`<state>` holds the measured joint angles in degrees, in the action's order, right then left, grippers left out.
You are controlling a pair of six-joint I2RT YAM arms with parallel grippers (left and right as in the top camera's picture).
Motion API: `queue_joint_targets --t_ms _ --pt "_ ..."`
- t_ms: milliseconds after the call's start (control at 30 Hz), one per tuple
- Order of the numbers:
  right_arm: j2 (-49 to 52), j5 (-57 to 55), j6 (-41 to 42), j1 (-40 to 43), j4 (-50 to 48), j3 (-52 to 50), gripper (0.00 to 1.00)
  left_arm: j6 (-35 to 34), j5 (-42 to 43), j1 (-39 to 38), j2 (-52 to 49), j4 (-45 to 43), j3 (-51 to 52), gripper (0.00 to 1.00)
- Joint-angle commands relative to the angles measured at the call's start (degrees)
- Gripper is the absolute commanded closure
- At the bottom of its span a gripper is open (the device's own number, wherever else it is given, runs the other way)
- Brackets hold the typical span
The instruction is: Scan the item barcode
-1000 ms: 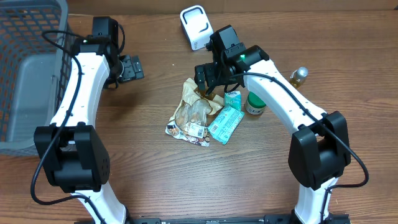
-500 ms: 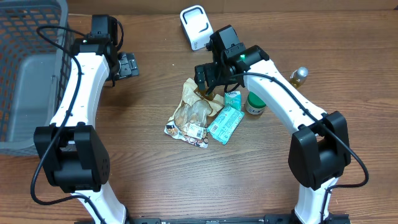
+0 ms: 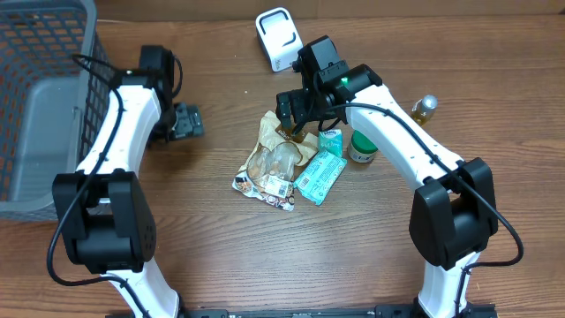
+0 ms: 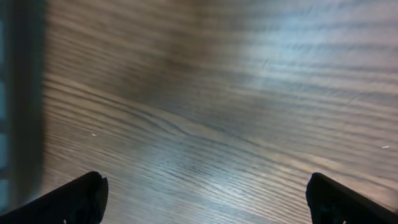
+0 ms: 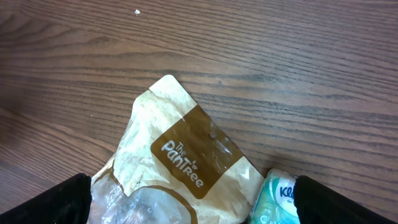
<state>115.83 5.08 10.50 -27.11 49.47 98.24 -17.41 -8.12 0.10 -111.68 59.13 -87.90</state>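
Now, right hand (image 3: pixel 295 115): spread wide over PanTree snack bag (image 5: pixel 186 155)
Left hand (image 3: pixel 184 122): spread wide over wooden surface (image 4: pixel 217 93), near grey basket (image 3: pixel 53 35)

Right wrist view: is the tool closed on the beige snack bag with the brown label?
No, the right tool stands open above the beige snack bag.

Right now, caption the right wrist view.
Open right fingers over a crinkled beige-and-brown plastic snack bag, teal tissue pack beside it.

Brown wood-grain table (image 3: pixel 265 265) fills the overhead frame; a grey basket (image 3: pixel 44 35) stands at upper left. Pale glare lies on the wood, upper right in the left wrist view.
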Motion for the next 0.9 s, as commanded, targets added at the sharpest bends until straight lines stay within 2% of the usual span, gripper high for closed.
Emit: queue_joint_targets --t_ms 0,200,433,667,867 --pt "-0.9 -0.5 0.0 -0.1 -0.3 -0.1 0.0 0.7 3.6 -0.2 -0.6 -3.1 5.1 0.0" --pt "-0.9 -0.5 0.0 -0.1 -0.3 -0.1 0.0 0.7 9.2 -1.1 -0.6 -13.5 14.6 0.0" --pt "-0.9 -0.5 0.0 -0.1 -0.3 -0.1 0.0 1.5 8.3 -5.0 -0.5 -26.0 25.1 0.01" --pt "-0.9 -0.5 0.0 -0.1 -0.3 -0.1 0.0 2.8 2.1 -10.0 -0.2 -27.8 26.4 0.0" --pt "-0.9 -0.5 0.0 -0.1 -0.3 -0.1 0.0 2.9 0.0 -12.9 1.6 -30.7 27.1 0.01"
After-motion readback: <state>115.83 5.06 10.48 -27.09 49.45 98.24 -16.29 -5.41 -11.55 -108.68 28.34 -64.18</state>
